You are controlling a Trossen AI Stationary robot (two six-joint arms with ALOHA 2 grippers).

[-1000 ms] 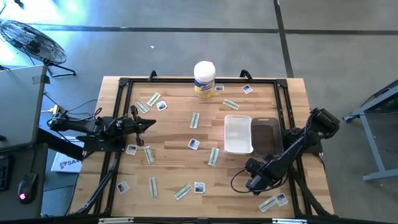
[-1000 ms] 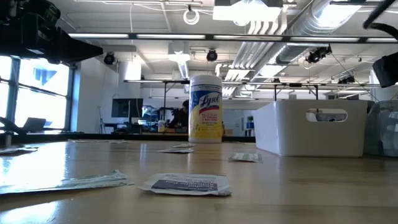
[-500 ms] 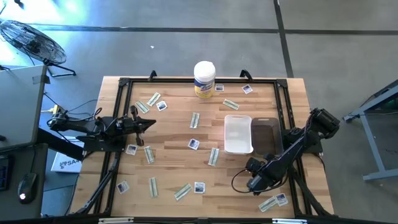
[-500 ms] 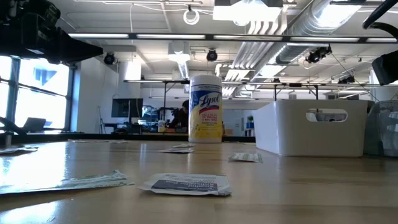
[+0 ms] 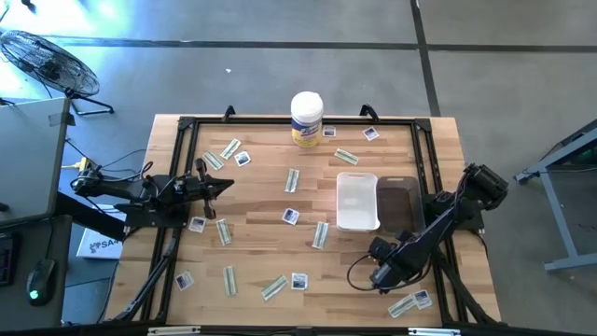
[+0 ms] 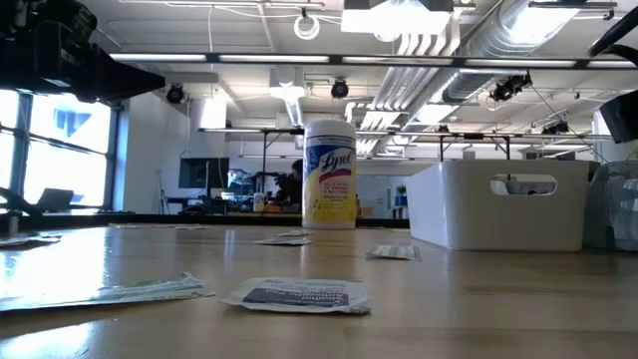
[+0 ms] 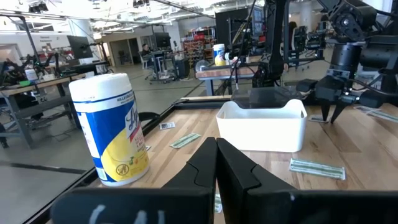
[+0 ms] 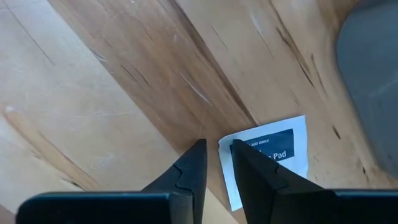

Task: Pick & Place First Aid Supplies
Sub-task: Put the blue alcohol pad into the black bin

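Note:
Several flat packets lie scattered on the wooden table: pale green-white strips such as one (image 5: 292, 180), and small white squares with a dark mark such as one (image 5: 290, 217). My right gripper (image 5: 378, 275) (image 8: 217, 146) points down at the table's near right, its fingers a narrow gap apart. A white square packet with a dark blue label (image 8: 270, 155) lies flat on the wood, its corner at the fingertips. I cannot tell whether they touch it. My left gripper (image 5: 227, 185) (image 7: 216, 144) is shut and empty, level above the table's left side.
A white bin (image 5: 357, 201) and a dark bin (image 5: 398, 203) stand side by side right of centre. A tall white canister with a yellow label (image 5: 306, 119) stands at the far edge. A strip (image 5: 401, 305) and a square packet (image 5: 422, 299) lie near the front right corner.

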